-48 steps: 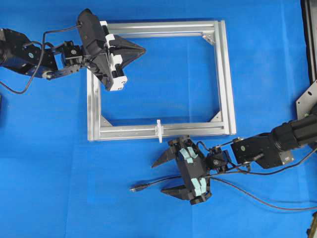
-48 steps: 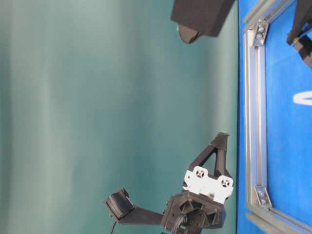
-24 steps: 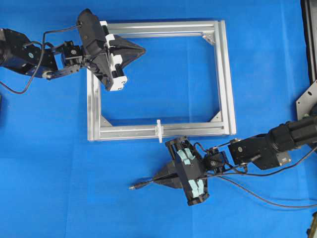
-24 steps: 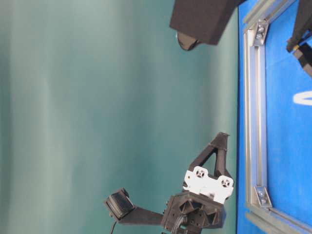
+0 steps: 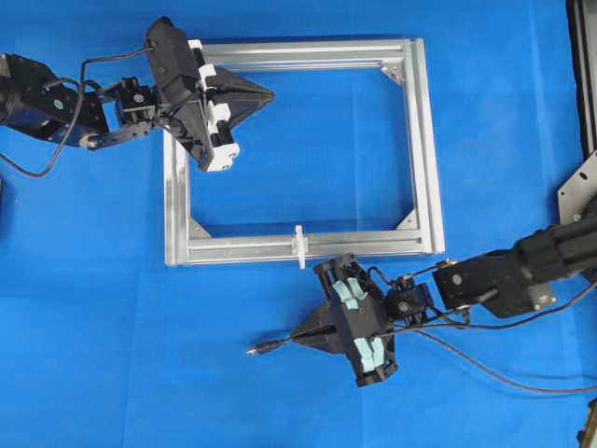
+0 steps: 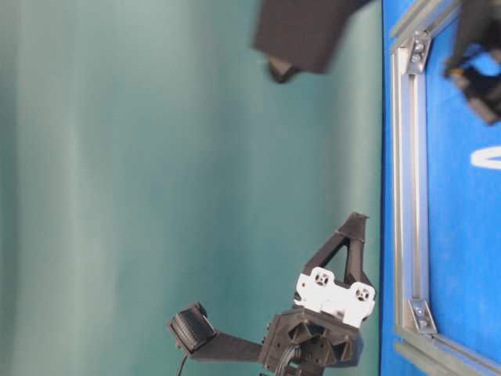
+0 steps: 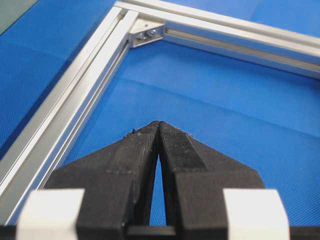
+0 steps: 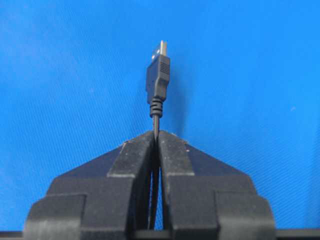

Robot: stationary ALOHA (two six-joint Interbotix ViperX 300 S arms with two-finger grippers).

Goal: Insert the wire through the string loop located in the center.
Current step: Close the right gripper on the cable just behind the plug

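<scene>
The wire (image 5: 270,346) is a thin black cable with a dark plug and silvery tip pointing left. My right gripper (image 5: 297,338) is shut on the wire just behind the plug, which sticks out ahead of the fingertips in the right wrist view (image 8: 158,80). The string loop (image 5: 300,245) is a tiny white cross-shaped piece on the near bar of the silver frame (image 5: 420,140), above and slightly right of the plug. My left gripper (image 5: 270,93) is shut and empty over the frame's upper left corner; its closed tips show in the left wrist view (image 7: 159,124).
The rest of the wire trails right across the blue mat (image 5: 485,373) under the right arm. A metal bracket (image 5: 578,187) stands at the right edge. The table-level view shows the frame's bar (image 6: 409,180) edge-on and the left gripper's white mount (image 6: 335,296).
My right gripper has closed on the wire and lifted its plug end, which has shifted slightly right and now points left from the fingertips. The left arm has not moved.
</scene>
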